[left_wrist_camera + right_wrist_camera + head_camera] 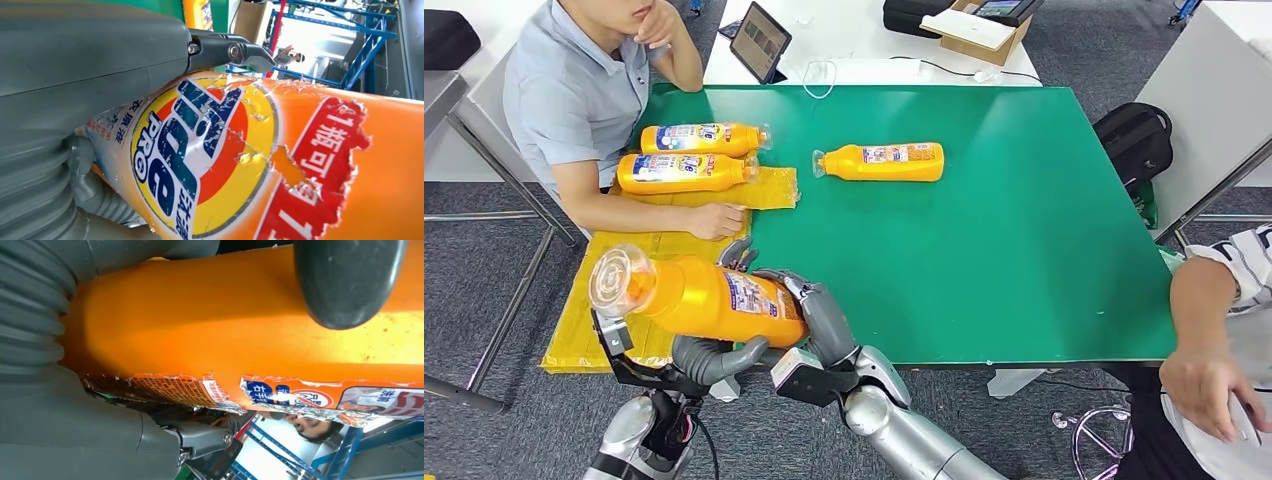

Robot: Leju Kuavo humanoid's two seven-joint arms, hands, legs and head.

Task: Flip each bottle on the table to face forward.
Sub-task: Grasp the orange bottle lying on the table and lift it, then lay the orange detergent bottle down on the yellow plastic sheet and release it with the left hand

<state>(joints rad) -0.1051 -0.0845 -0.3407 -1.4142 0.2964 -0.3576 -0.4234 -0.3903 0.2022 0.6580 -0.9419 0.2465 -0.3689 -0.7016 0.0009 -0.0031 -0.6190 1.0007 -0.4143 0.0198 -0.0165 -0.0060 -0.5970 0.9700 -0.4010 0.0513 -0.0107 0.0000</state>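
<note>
Orange bottle (pixel 694 296), torn label reading "PRO" plus Chinese text, held off the desk (pixel 1024 220) at its near-left corner. Left robot hand (pixel 709 357) cradles it underneath; right robot hand (pixel 809 310) clamps its base.

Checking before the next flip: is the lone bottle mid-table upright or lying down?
Lying down: the lone bottle rests on its side on the green table.
</note>
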